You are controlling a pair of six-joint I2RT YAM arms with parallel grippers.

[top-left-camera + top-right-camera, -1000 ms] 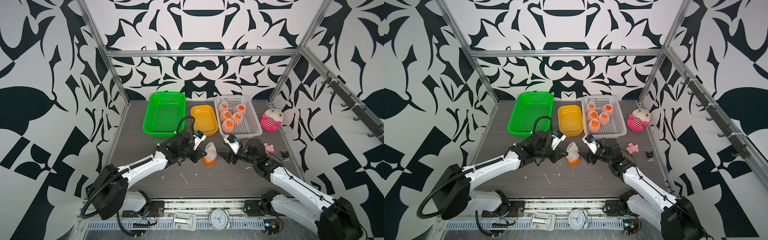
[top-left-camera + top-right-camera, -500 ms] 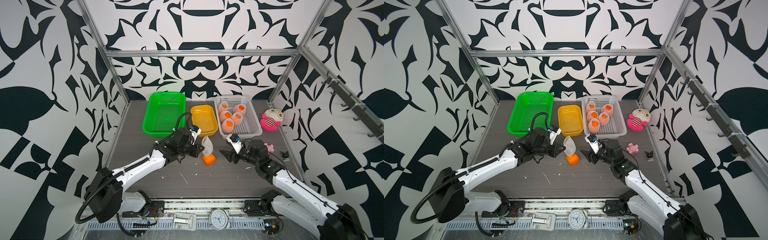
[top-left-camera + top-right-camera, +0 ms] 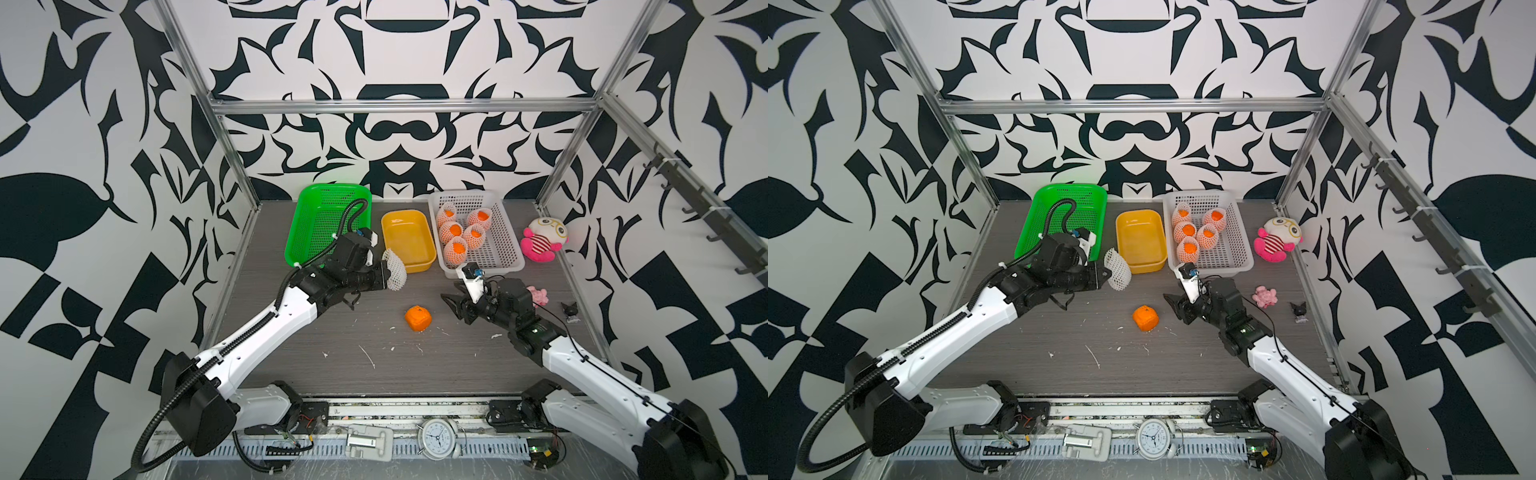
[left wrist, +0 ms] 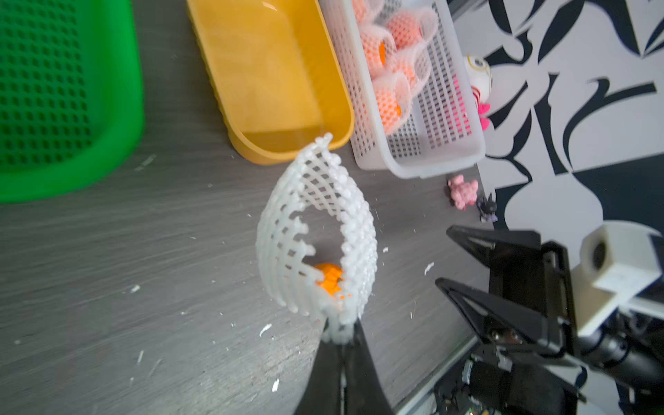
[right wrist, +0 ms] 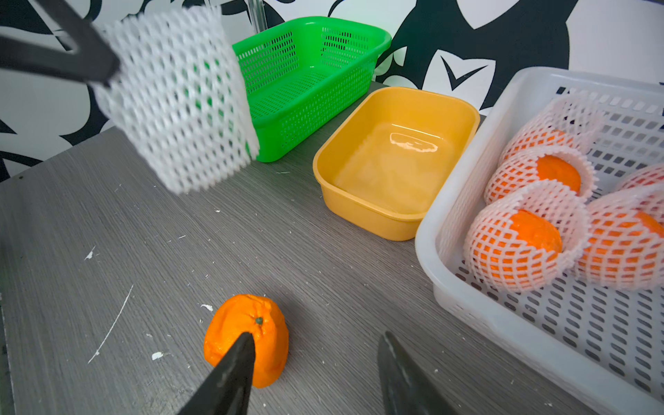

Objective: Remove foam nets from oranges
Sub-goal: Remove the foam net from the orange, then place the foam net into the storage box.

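Holding an emptied foam net pinched shut in my left gripper, up beside the yellow tub; the bare orange sits on the table.
Net's light, soft and squashy, so I grab its edge. My right gripper has its jaws apart and empty, just beside the orange.

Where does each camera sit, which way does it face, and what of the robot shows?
Top views: high at the front, looking down and back over the table; left arm, right arm, left hand and right hand show.
Left wrist: on the left arm, looking along its shut fingers at the pinched foam net; right hand shows too.
Right wrist: on the right arm, looking past its open fingers at the bare orange.
Shared: all views show the yellow tub and white basket.
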